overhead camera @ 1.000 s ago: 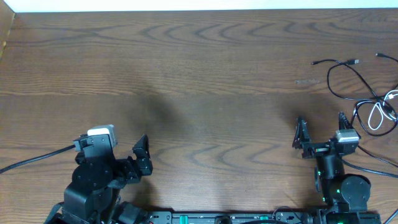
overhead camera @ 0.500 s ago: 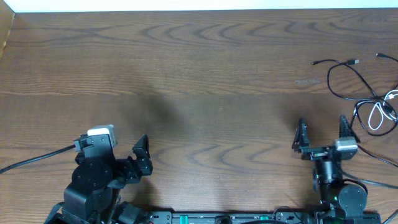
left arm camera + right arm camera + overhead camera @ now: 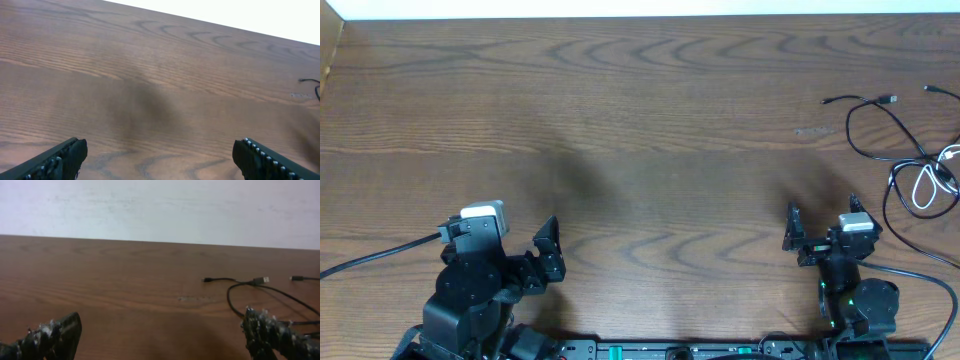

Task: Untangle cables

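Note:
The black cables [image 3: 880, 125] lie tangled at the table's far right, looping around a shorter white cable [image 3: 928, 185]. Plug ends point left [image 3: 828, 101] and right [image 3: 890, 99]. In the right wrist view the black cables [image 3: 240, 287] lie ahead to the right. My right gripper [image 3: 822, 222] is open and empty, left of and below the tangle; its fingers show in its wrist view [image 3: 160, 332]. My left gripper [image 3: 552, 248] is open and empty at the lower left, far from the cables [image 3: 159, 155].
A thick black robot wire [image 3: 370, 260] runs off the left edge by the left arm. Another robot wire [image 3: 920, 275] trails right from the right arm. A pale wall edge [image 3: 620, 8] bounds the table's far side.
My right gripper has moved down and turned slightly left. The left arm and the cables have not moved.

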`<move>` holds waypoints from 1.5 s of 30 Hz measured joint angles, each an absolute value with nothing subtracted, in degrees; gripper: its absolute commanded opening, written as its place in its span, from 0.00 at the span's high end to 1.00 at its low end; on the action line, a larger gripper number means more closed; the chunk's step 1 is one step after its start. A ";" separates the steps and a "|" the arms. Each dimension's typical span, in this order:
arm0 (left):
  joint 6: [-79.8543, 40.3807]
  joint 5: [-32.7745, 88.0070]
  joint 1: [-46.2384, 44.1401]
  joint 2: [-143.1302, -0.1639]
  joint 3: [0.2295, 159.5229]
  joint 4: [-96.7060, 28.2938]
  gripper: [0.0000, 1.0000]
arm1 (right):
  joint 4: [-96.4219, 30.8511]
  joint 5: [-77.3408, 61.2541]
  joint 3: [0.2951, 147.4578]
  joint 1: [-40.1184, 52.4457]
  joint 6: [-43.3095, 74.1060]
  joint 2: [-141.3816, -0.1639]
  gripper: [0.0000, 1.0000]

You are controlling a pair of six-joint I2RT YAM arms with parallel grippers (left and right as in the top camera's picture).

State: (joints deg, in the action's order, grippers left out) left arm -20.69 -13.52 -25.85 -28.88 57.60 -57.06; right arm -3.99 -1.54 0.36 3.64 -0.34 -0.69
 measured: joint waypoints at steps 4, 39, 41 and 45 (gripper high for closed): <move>-20.69 -13.52 -25.85 -28.88 57.60 -57.06 0.02 | -4.01 -1.67 0.36 3.62 -3.20 -0.69 0.01; -20.71 -13.41 -25.23 -28.88 57.56 -58.48 0.02 | -4.01 -1.67 0.36 3.62 -4.89 -0.69 0.01; -20.73 -13.41 -22.83 -28.86 57.10 -57.36 0.02 | -3.99 -1.65 0.36 3.64 -4.89 -0.69 0.01; -20.73 -13.26 -17.17 -28.75 54.13 -54.28 0.02 | -3.99 -1.65 0.36 3.64 -4.91 -0.69 0.01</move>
